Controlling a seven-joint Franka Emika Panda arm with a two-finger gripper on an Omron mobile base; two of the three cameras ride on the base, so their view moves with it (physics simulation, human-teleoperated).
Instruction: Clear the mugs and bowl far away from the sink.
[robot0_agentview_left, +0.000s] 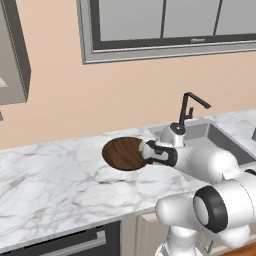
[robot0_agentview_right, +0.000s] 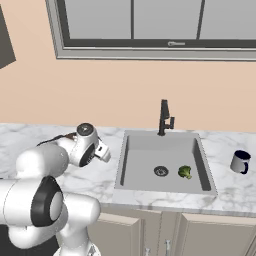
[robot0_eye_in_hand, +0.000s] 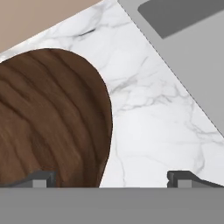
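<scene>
— Bowl first: where does the wide, shallow, dark-brown wooden bowl (robot0_agentview_left: 123, 153) sit?

— On the white marble bench (robot0_agentview_left: 55, 190), just left of the grey recessed sink (robot0_agentview_right: 165, 162) with its dark angular faucet (robot0_agentview_right: 164, 118), close to the basin's edge. So it is not yet cleared.

— And the arm?

— The white arm's gripper (robot0_agentview_left: 145, 150) hovers at the bowl's near-sink rim. In the hand view the fingers (robot0_eye_in_hand: 41, 179) are spread wide and grasp nothing; one tip hangs over the wood grain, the other over bare marble, so the rim runs between them.

— Which step is that, by your reading?

— I judge it the approach to the bowl, just ahead of a grasp. The next move calls for lowering until the tips straddle the rim, clenching on it, then carrying the bowl leftward along the bench, well away from the basin.

— Any mugs?

— One small white-and-navy handled mug (robot0_agentview_right: 240, 162) stands on the bench to the right of the sink, near it, so it probably still needs moving too. A green broccoli floret (robot0_agentview_right: 185, 172) lies in the basin beside the round drain (robot0_agentview_right: 160, 171).

— Risk?

— A shallow rim gives little to pinch; the bowl could tilt or slip.
</scene>
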